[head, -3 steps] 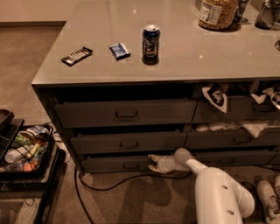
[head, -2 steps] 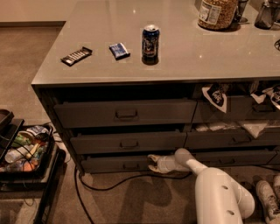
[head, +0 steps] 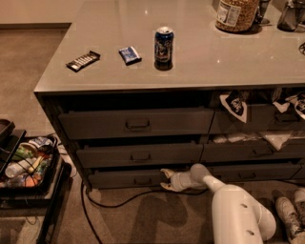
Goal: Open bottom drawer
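The bottom drawer (head: 125, 178) is the lowest, shallow dark grey front in the left stack of three, with a small centre pull (head: 143, 181). It stands slightly out from the cabinet, like the two taller drawers above it. My gripper (head: 165, 179) is low near the floor, at the drawer front's right part, just right of the pull. Its two pale fingers are spread and point left toward the pull, holding nothing. The white arm (head: 238, 209) comes in from the lower right.
On the counter (head: 200, 66) lie a can (head: 163, 46), a blue packet (head: 129, 55), a dark bar (head: 83, 60) and a jar (head: 237, 14). The right drawer stack holds white cloths (head: 279, 138). A black cart of items (head: 24, 164) stands left. A cable (head: 109, 202) runs across the floor. Shoes (head: 288, 214) sit at right.
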Tool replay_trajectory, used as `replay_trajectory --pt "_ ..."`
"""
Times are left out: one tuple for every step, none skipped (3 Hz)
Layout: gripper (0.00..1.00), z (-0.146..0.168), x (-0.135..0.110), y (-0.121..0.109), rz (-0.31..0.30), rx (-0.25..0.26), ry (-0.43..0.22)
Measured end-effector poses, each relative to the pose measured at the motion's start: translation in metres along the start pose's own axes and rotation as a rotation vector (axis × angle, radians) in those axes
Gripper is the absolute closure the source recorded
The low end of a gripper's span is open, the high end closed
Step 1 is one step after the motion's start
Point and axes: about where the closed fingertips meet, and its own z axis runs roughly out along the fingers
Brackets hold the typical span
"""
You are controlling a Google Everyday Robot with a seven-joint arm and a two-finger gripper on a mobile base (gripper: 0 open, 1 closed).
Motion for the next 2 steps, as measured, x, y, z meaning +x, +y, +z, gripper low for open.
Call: replay_trajectory --pt "1.0 0.0003 -0.0007 0.0007 0.004 -0.002 -0.006" --pt "1.0 -0.0004 -0.0007 -0.0003 0.004 -0.002 -0.007"
